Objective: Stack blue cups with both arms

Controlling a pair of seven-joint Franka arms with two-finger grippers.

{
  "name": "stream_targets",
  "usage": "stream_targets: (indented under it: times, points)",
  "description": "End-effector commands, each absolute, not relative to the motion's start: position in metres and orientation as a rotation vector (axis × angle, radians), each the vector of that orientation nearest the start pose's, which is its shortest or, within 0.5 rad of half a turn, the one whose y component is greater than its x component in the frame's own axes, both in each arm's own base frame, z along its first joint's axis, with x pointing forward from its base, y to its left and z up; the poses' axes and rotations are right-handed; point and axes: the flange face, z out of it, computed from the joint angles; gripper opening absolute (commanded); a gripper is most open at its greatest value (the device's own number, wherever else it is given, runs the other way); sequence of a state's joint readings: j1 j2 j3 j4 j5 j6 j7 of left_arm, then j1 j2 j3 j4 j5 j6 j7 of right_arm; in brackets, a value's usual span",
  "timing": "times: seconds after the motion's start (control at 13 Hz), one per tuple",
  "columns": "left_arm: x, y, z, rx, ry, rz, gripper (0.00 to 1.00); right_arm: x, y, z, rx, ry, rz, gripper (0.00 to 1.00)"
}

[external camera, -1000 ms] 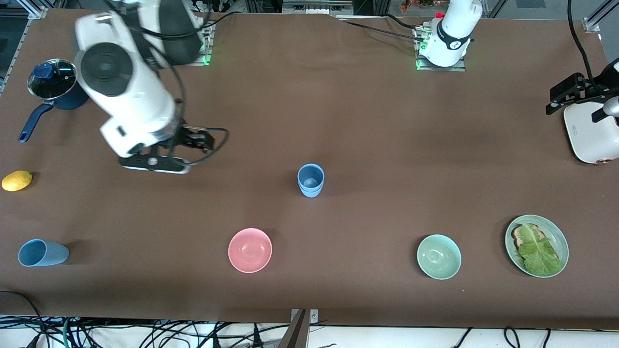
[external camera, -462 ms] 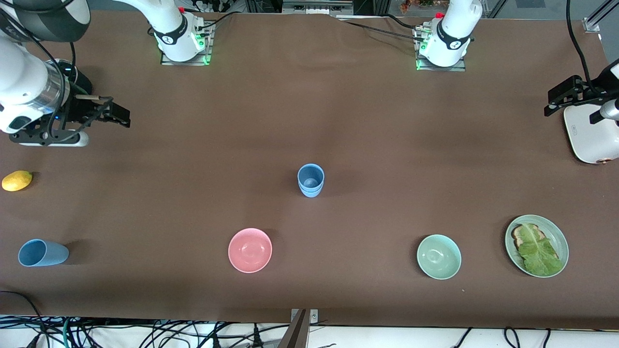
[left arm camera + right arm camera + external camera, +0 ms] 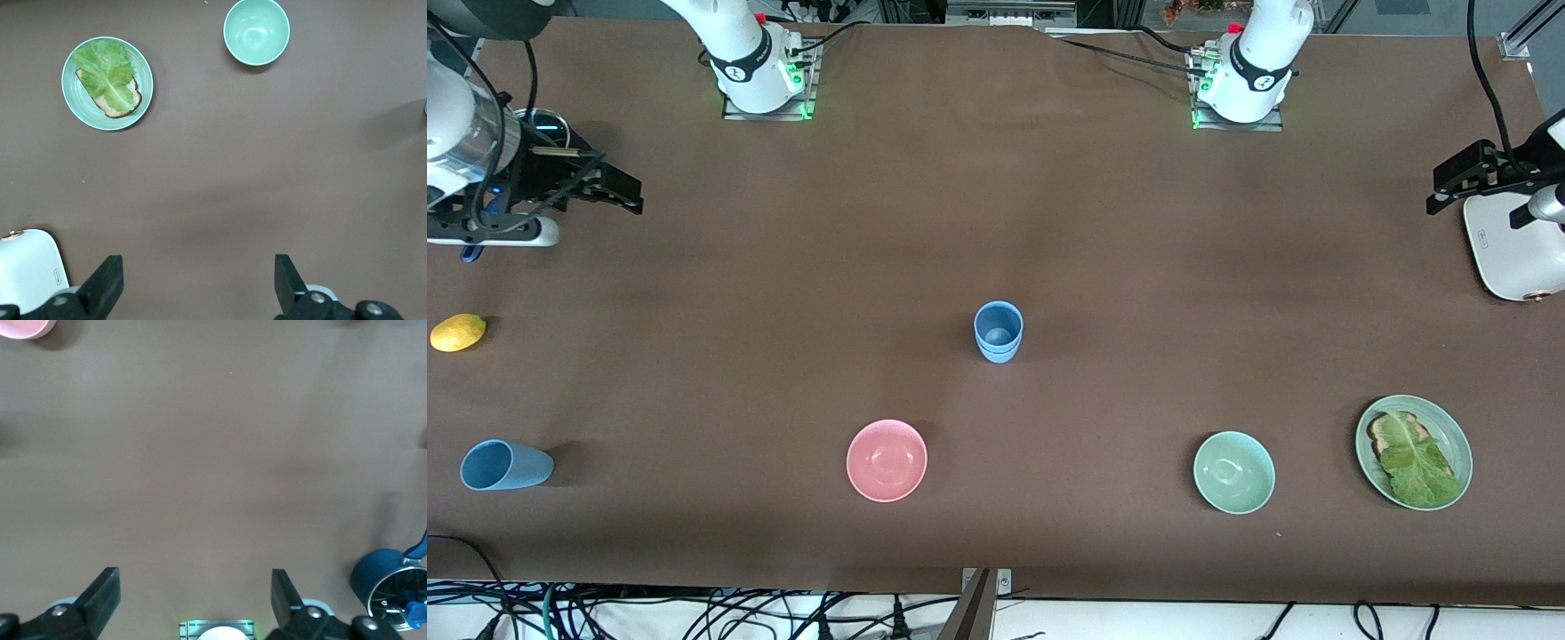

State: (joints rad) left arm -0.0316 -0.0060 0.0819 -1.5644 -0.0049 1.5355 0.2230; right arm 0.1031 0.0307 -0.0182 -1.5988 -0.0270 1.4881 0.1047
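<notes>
Worktop: brown matte cloth (image 3: 1138, 249) covering the whole surface; metal framing along the robots' edge, loose cables below the camera-side edge.
Blue cups: three. Two nested upright as one stack (image 3: 998, 331) at mid-worktop, well apart from both tools. One single cup (image 3: 505, 465) on its side near the right arm's end, nearer the camera than the right tool.
Bowls: two, one pink (image 3: 887, 460), one mint-green (image 3: 1233, 472), both nearer the camera than the stack.
Plate: one, green (image 3: 1449, 436), carrying toast and lettuce, beside the mint-green bowl.
Other items: one lemon (image 3: 458, 332); one dark blue saucepan (image 3: 383, 583) with glass lid; one white appliance (image 3: 1507, 253).
Right tool (image 3: 193, 597): jaws spread wide, holding nothing, over bare cloth beside the saucepan.
Left tool (image 3: 197, 287): jaws spread wide, holding nothing, over the left arm's end next to the appliance.
</notes>
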Motion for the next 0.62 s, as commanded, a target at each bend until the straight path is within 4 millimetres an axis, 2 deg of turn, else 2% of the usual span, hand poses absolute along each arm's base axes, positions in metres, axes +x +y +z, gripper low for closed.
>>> stream_targets:
  times: [0.0,0.23,0.38,0.54]
  points:
    - [0.548,0.027,0.631,-3.124,0.307,0.044,1.0,0.549,0.033,0.593,-3.186,0.067,0.209,1.0]
    - [0.548,0.027,0.63,-3.125,0.307,0.047,1.0,0.551,0.013,0.591,-3.094,0.147,0.171,1.0]
    - [0.548,0.027,0.63,-3.124,0.31,0.047,1.0,0.542,0.023,0.598,-3.103,0.122,0.157,1.0]
    - [0.547,0.027,0.631,-3.126,0.308,0.044,1.0,0.539,0.022,0.596,-3.104,0.127,0.14,1.0]
